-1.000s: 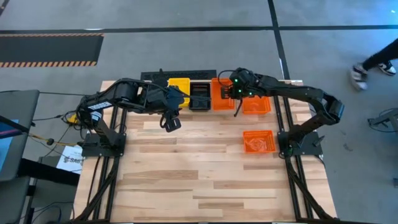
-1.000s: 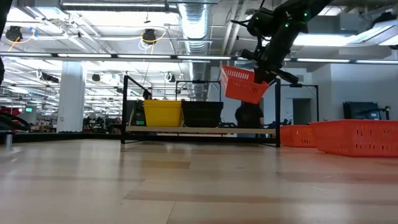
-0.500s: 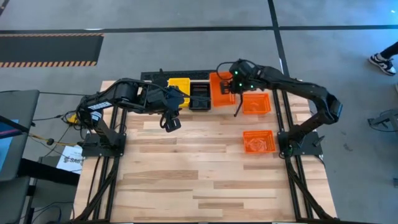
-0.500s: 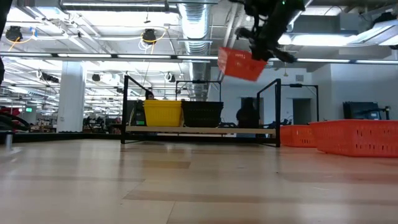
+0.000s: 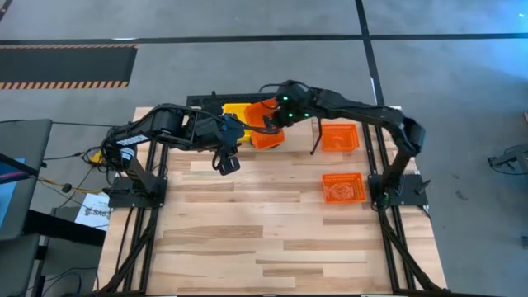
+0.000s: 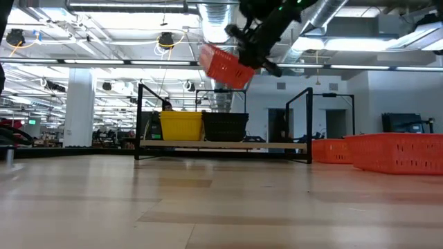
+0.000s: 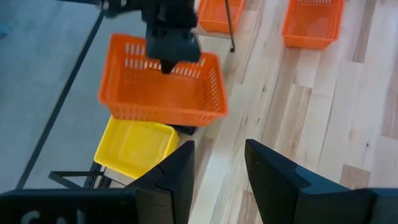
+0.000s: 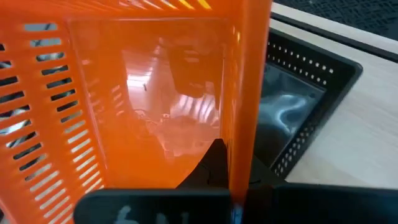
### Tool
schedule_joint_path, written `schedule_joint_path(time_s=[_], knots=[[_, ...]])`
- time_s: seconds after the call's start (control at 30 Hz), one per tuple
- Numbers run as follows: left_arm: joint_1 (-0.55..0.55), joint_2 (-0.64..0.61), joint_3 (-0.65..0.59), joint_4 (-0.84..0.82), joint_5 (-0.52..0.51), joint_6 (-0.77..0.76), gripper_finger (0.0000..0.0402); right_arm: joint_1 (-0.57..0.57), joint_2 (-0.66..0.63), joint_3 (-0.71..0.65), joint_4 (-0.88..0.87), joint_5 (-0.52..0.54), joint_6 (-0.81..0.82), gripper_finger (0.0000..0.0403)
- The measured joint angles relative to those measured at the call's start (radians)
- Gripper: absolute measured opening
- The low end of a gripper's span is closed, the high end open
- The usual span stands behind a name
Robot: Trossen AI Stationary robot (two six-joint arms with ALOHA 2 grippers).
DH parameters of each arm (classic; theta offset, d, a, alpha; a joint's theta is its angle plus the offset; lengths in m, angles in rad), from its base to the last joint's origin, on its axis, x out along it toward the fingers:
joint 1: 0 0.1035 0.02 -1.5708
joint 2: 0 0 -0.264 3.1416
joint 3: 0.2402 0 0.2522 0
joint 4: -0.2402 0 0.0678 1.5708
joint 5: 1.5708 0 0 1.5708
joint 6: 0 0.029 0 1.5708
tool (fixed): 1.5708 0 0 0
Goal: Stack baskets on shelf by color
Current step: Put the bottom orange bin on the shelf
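My right gripper (image 6: pixel 250 47) is shut on an orange basket (image 6: pixel 225 66) and carries it high above the shelf (image 6: pixel 221 145). On the shelf's board a yellow basket (image 6: pixel 181 126) and a black basket (image 6: pixel 225 126) stand side by side. Seen from above, the orange basket (image 5: pixel 266 132) hangs over the black one and next to the yellow one (image 5: pixel 235 110). My left gripper (image 5: pixel 224 162) stands open in the air in front of the shelf, with nothing between its fingers (image 7: pixel 177 174). My right gripper holds the orange basket by one long wall (image 7: pixel 180 67), about midway along it. One finger (image 8: pixel 214 163) is inside the basket and the wall (image 8: pixel 249 93) runs between the fingers. The fingers slant down from above. The basket hangs tilted below them, clear of the shelf.
Two more orange baskets (image 5: pixel 339 137) (image 5: pixel 342 187) lie on the table's right side, one beside the shelf's right end and one nearer. Black wire hoops (image 6: pixel 297 124) stand up at the shelf's ends. Bare wood lies on the near half of the table (image 5: pixel 264 247).
My right gripper has carried the orange basket up and toward the table's left, from over the shelf's right end to above the black and yellow baskets. It has rolled on the way. The basket has stayed clear of the shelf, tilted.
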State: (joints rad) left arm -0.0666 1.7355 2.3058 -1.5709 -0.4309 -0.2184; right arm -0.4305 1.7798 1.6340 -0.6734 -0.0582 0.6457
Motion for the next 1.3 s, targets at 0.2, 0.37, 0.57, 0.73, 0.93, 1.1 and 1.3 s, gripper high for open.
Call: schedule_joint_path(time_s=[0.2, 0.37, 0.57, 0.73, 0.93, 1.1, 1.3], knots=[[0.000, 0.000, 0.000, 0.000, 0.000, -0.001, 0.0130, -0.034, 0.068, 0.013, -0.081, -0.040, -0.003, 0.0000], [0.000, 0.000, 0.000, 0.000, 0.001, -0.005, 0.0130, -0.053, 0.074, 0.013, -0.101, -0.045, -0.032, 0.0000], [0.000, 0.000, 0.000, 0.000, 0.004, -0.005, 0.0130, -0.071, 0.067, 0.015, 0.005, -0.108, -0.039, 0.0000], [0.000, 0.000, 0.000, 0.000, 0.003, -0.006, 0.0130, -0.079, 0.067, 0.014, 0.036, -0.133, -0.049, 0.0000], [0.000, 0.000, 0.000, 0.000, 0.003, -0.006, 0.0130, -0.096, 0.067, 0.014, 0.023, -0.150, -0.085, 0.0000], [0.000, 0.000, 0.000, 0.000, 0.003, -0.009, 0.0130, -0.120, 0.067, 0.014, 0.004, -0.151, -0.123, 0.0000], [0.000, 0.000, 0.000, 0.000, 0.002, -0.011, 0.0130, -0.163, 0.067, 0.013, 0.008, -0.192, -0.135, 0.0000]])
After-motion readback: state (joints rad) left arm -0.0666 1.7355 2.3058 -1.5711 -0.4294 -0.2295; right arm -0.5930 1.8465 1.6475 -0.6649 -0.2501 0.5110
